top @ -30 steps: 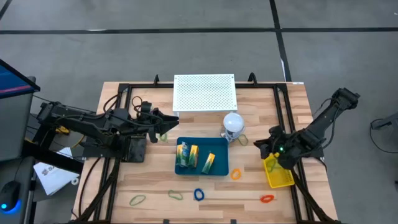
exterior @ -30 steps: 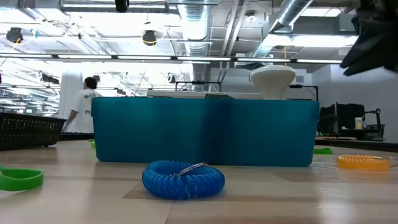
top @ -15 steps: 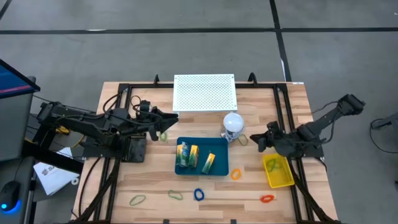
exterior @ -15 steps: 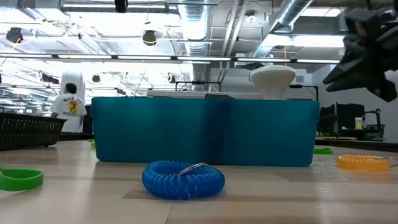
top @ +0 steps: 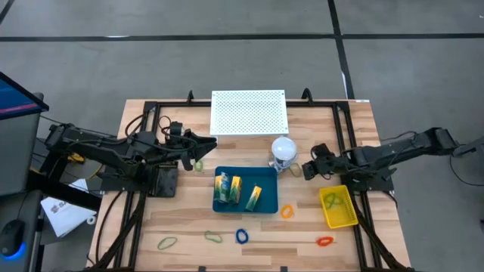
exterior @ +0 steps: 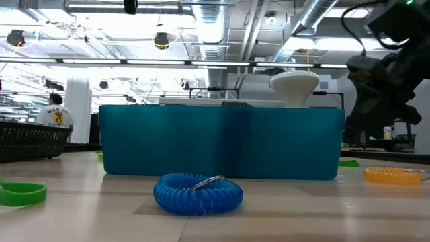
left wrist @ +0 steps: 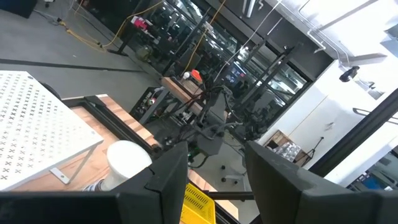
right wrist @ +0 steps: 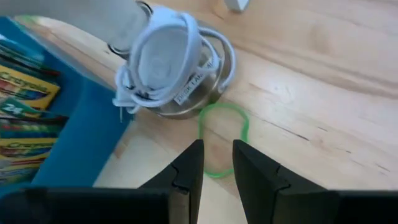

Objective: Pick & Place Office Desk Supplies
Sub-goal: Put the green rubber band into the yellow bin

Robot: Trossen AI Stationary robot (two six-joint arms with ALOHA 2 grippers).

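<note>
The right pincer [right wrist: 216, 163], jaws slightly parted and empty, hangs over a thin green loop [right wrist: 222, 138] touching the white ball-shaped object [right wrist: 168, 62]; descent risks knocking it.

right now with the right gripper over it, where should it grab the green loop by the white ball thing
Take the green loop on its free end, away from the white ball-shaped object, coming straight down. It lies flat on the table, so the right gripper should straddle one thin strand; the other end sits against the ball's base.

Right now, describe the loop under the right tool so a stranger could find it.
Start at the blue tray; beside its far right corner stands the white ball-shaped object. The green loop lies on the wood against its base, the only loop there.
</note>
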